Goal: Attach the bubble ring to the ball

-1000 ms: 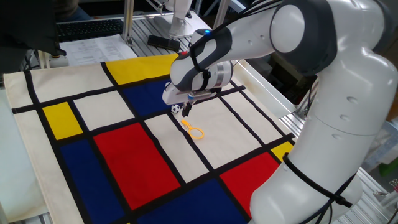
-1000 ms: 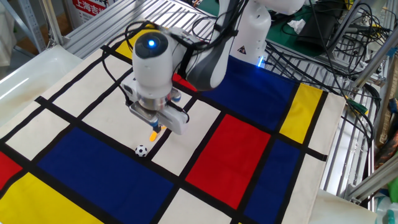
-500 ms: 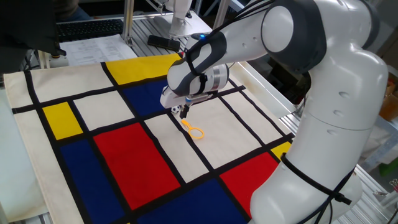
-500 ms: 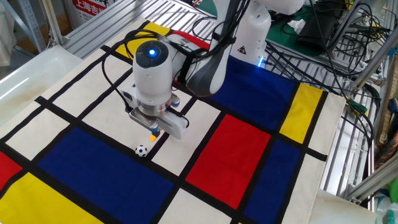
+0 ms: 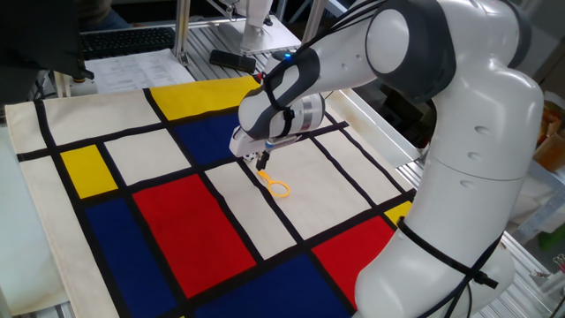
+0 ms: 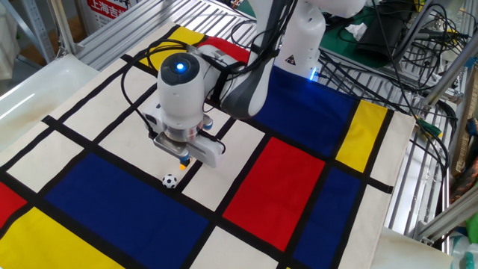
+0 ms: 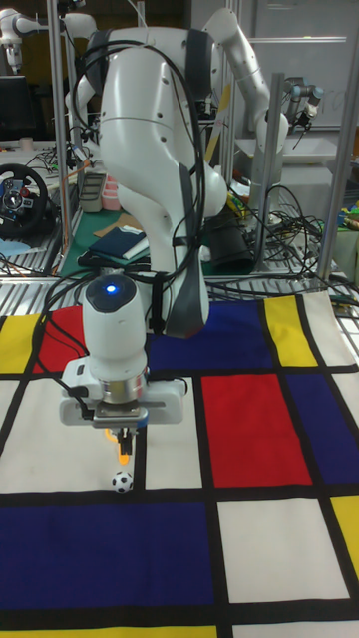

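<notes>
The ball (image 6: 170, 180), white with black patches, rests on a black line of the cloth, also seen as the ball (image 7: 122, 481). The bubble ring (image 5: 275, 186), a yellow-orange loop with a short handle, lies flat on a white panel. Only its handle end shows in the other views, as the bubble ring (image 6: 184, 161) and the bubble ring (image 7: 124, 455). My gripper (image 5: 261, 162) points straight down over that handle end, a short way from the ball. The fingers are drawn close together, and I cannot see that they hold anything. In the one fixed view the gripper hides the ball.
The table is covered by a cloth of red, blue, yellow and white panels (image 5: 177, 221) split by black lines. The robot's white arm (image 5: 459, 159) rises at the right. Metal rails and cables (image 6: 418, 67) run along the cloth's far edges.
The gripper has shifted slightly toward the ball and a little lower. The ring and the ball lie where they were.
</notes>
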Available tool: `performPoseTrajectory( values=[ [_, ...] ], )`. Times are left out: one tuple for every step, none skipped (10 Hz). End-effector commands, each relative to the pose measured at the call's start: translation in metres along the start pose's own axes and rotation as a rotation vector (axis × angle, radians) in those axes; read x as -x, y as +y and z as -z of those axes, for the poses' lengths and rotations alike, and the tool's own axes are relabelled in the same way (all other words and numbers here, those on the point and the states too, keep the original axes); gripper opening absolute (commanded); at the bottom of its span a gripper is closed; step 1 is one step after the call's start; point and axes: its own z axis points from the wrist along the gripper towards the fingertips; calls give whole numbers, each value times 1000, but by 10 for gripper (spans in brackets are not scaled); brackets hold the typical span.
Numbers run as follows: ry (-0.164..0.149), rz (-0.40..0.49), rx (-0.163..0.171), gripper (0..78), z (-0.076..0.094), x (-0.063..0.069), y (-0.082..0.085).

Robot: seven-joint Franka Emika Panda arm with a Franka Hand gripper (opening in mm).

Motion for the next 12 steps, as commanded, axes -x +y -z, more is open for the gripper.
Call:
performPoseTrajectory(
  values=[
    [-2, 12, -3, 0, -4, 0, -5],
    [0, 12, -3, 0, -5, 0, -5],
    [4, 9, -1, 0, -6, 0, -5],
    [4, 8, 0, 0, -6, -1, -4],
    [6, -1, 0, 0, -6, -1, -4],
    [12, 8, -2, 0, -6, -1, -4],
    [14, 14, -3, 0, -6, -1, -4],
    [17, 18, -5, 0, -6, -1, -4],
    [16, 20, -8, 774, -6, -1, -4],
    [16, 20, -8, 774, -6, -1, -4],
    [16, 20, -8, 774, -6, -1, -4],
    [16, 20, -8, 774, -6, -1, -4]
  ],
)
